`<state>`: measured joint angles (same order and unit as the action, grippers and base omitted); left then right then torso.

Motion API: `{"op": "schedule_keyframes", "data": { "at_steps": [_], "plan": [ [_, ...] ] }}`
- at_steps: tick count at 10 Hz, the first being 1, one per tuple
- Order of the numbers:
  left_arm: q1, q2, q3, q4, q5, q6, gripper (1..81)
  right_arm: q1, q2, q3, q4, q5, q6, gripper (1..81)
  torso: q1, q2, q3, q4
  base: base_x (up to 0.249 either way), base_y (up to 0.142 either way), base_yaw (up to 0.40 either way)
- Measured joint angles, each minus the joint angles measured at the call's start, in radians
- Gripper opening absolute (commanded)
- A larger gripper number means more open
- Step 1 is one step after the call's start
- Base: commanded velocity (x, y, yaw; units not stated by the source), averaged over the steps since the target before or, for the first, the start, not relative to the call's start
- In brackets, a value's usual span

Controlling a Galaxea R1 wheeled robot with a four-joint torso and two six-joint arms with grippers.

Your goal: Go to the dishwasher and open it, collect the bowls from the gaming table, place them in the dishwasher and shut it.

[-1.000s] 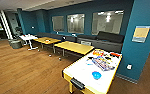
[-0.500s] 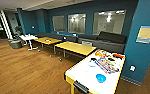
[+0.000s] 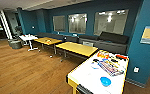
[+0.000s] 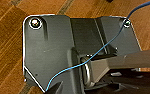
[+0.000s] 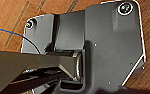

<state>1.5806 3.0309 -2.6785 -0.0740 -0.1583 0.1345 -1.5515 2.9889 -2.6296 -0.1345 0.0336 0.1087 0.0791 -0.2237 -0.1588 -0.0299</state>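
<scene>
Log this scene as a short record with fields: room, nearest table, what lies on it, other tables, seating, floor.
room: lounge with teal walls and interior windows
nearest table: white-topped table with yellow edge, low on the right of the head view
on it: blue bowl near the close end; mixed colourful items toward the far end, too blurred to name
other tables: two yellow tables in a row, small white table beyond
seating: dark sofa along the wall
floor: wood floor

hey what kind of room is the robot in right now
Probably an office lounge or break room: a long dark sofa along teal walls, yellow-topped tables on a wood floor, and a white-topped table with a blue bowl and colourful items.
</scene>
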Motion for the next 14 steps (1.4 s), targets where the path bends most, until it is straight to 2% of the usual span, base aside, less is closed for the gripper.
{"op": "schedule_keyframes", "data": {
  "at_steps": [14],
  "plan": [
    [-0.003,0.000,0.000,0.000,-0.001,0.000,81.1,0.000,0.000,0.000,0.000,0.000,0.000,81.1,0.000,0.000,0.000,0.000,0.131,0.079,0.000]
  ]
}}
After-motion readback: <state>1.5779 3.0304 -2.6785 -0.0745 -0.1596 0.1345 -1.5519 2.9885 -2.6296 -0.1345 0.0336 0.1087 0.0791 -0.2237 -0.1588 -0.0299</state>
